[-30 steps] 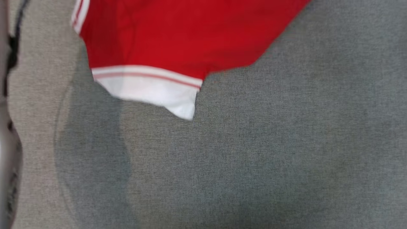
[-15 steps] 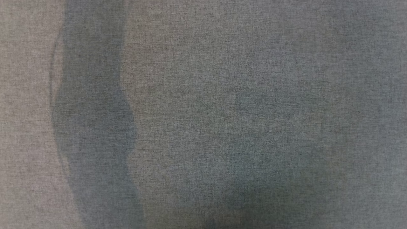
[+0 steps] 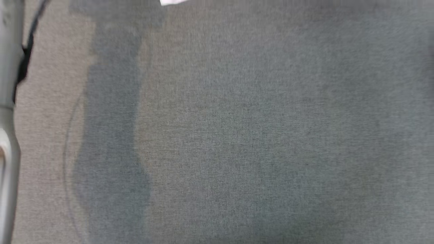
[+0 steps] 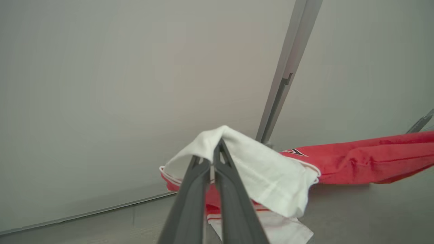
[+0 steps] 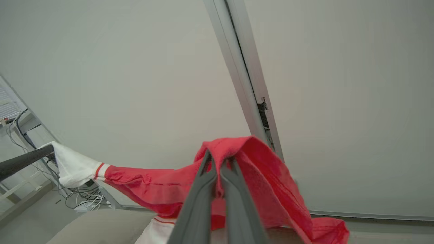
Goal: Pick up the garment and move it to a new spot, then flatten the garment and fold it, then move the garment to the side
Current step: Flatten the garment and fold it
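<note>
The garment is red with white, red-striped trim. In the left wrist view my left gripper is shut on its white part, which drapes over the fingertips, and the red body stretches away to the right above the surface. In the right wrist view my right gripper is shut on a fold of the red cloth. The garment hangs between the two grippers there, its white end held by the left gripper's dark finger. In the head view a white tip of the garment shows at the top edge.
A grey fabric-covered surface spreads below, crossed by soft shadows. A pale piece with a dark cable runs along its left edge. Pale wall panels with a metal post stand behind. Cables and a shelf lie beyond the surface.
The head picture has shifted. The red garment that filled its top a second ago has gone up out of it, leaving just a white tip at the top edge.
</note>
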Motion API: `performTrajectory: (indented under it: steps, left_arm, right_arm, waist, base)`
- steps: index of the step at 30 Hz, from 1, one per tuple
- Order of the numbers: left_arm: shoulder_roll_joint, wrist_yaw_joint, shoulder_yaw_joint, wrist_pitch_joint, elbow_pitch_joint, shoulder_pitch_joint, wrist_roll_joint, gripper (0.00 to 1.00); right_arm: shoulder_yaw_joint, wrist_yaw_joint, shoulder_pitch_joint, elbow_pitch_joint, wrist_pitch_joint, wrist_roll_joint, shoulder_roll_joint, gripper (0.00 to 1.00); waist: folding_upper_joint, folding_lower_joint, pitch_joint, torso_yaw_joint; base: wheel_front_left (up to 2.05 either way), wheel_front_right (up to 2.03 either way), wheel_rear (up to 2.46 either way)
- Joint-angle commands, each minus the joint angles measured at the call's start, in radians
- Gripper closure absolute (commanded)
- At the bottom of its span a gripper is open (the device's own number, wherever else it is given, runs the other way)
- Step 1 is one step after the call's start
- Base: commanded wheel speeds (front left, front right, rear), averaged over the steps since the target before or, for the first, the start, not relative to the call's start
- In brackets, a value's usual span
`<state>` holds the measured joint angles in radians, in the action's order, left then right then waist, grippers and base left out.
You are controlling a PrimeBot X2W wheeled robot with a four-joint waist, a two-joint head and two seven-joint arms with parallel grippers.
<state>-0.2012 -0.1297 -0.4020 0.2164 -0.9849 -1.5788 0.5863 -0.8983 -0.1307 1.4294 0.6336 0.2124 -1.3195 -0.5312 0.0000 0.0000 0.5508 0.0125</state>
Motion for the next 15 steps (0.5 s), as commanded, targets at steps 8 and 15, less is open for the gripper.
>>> performTrajectory:
  steps: [8,15]
  left_arm:
    - [-0.175,0.0,-0.17,0.372,0.24,0.402,0.294,1.0]
    - [-0.32,0.0,-0.228,0.591,0.453,0.69,0.435,1.0]
  right_arm:
    - [-0.241,0.0,-0.259,-0.079,-0.107,-0.026,-0.039,1.0]
    - [-0.35,0.0,-0.396,-0.147,-0.22,-0.068,-0.086,1.0]
  waist:
    - [0.0,0.0,-0.315,-0.016]
    - [0.0,0.0,-0.435,-0.018]
  base:
    - [0.0,0.0,0.0]
    - [0.0,0.0,0.0]
